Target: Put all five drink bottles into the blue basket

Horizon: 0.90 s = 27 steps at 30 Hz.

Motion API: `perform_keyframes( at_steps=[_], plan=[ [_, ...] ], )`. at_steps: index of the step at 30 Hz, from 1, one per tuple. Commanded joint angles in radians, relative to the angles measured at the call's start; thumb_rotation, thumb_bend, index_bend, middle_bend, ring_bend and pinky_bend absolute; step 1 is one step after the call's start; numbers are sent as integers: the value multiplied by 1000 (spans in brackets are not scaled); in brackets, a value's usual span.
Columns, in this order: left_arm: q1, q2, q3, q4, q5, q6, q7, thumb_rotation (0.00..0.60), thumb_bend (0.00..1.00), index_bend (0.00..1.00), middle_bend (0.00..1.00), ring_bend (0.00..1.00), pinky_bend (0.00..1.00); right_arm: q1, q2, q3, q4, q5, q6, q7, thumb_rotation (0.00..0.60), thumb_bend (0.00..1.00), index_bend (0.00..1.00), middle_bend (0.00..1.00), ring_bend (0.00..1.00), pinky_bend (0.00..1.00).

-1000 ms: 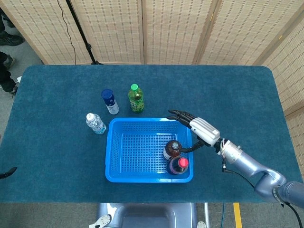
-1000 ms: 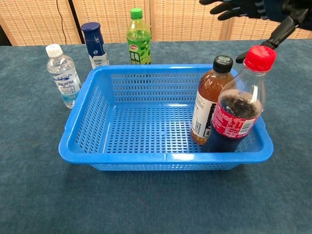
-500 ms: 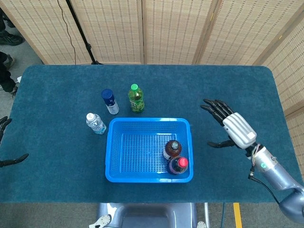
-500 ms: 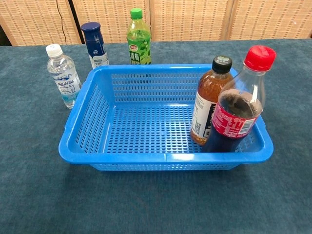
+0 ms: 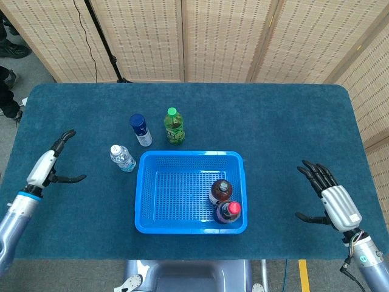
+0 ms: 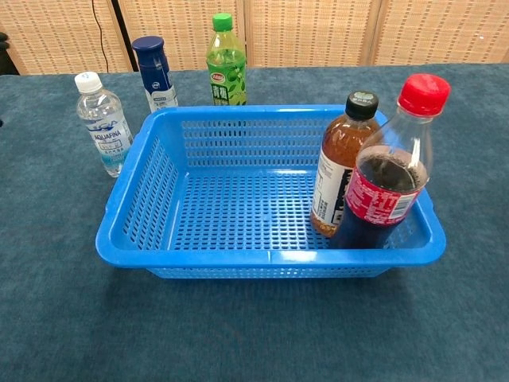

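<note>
The blue basket (image 5: 176,225) (image 6: 270,256) stands at the table's front middle. Inside its right end stand a brown tea bottle (image 5: 220,191) (image 6: 342,163) and a red-capped cola bottle (image 5: 229,212) (image 6: 386,175), both upright. Outside, a clear water bottle (image 5: 122,158) (image 6: 100,123), a dark blue bottle (image 5: 140,129) (image 6: 155,73) and a green tea bottle (image 5: 174,126) (image 6: 226,62) stand behind and left of the basket. My left hand (image 5: 47,165) hovers at the table's left, open and empty. My right hand (image 5: 331,198) is open at the front right, far from the basket.
The blue cloth table (image 5: 273,121) has free room to the right and behind the bottles. Wicker screens (image 5: 213,36) stand behind the table, with a black stand (image 5: 103,42) at the back left.
My right hand has drawn back from the basket's right end to the front right of the table. My left hand has come in over the table's left side.
</note>
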Motion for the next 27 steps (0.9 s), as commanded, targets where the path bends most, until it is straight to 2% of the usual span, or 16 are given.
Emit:
perform_keyframes(
  at_steps=[1, 12, 15, 19, 24, 27],
  plan=[
    [-61, -84, 1, 88, -6, -50, -58, 600, 0, 0, 0, 0, 0, -12, -4, 11, 11, -5, 14, 7, 600, 0, 0, 0, 0, 0],
    [-126, -221, 24, 220, -11, -91, -103, 600, 8, 0, 0, 0, 0, -22, 1, 28, 21, -33, 10, 73, 600, 0, 0, 0, 0, 0],
    [-138, -249, 26, 246, -13, -92, -99, 600, 54, 0, 0, 0, 0, -25, 4, 30, 21, -41, 12, 87, 600, 0, 0, 0, 0, 0],
    [-153, -285, 24, 275, -23, -98, -86, 600, 178, 0, 0, 0, 7, -29, 7, 34, 20, -49, 15, 96, 600, 0, 0, 0, 0, 0],
    [-167, -333, 9, 307, -48, -95, -44, 600, 318, 41, 0, 6, 174, -33, 11, 36, 18, -60, 17, 112, 600, 0, 0, 0, 0, 0],
    [-175, -364, -2, 320, -67, -97, -29, 600, 375, 105, 20, 68, 249, -35, 12, 37, 19, -65, 16, 118, 600, 0, 0, 0, 0, 0]
  ],
)
